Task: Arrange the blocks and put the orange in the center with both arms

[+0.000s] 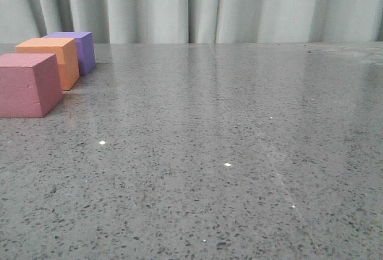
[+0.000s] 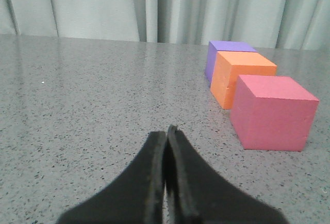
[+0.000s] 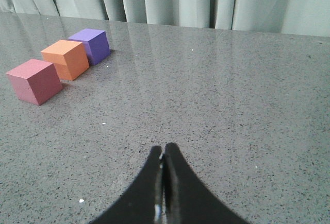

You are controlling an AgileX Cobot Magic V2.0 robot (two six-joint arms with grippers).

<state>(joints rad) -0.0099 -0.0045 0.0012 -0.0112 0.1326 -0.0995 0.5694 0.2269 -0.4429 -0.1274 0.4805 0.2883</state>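
On the grey speckled table (image 1: 239,152), three cubes run in a close diagonal row at about ten o'clock in the front view: pink cube (image 1: 27,85) nearest, orange cube (image 1: 52,60) in the middle, purple cube (image 1: 78,49) farthest. The arrangement looks already done, so the sound move is probably to keep both arms clear. The left gripper (image 2: 166,131) and right gripper (image 3: 163,149) are each closed on nothing, well apart from the cubes.

Pink cube (image 1: 27,85), orange cube (image 1: 52,60), purple cube (image 1: 78,48) line up on table (image 1: 227,152).
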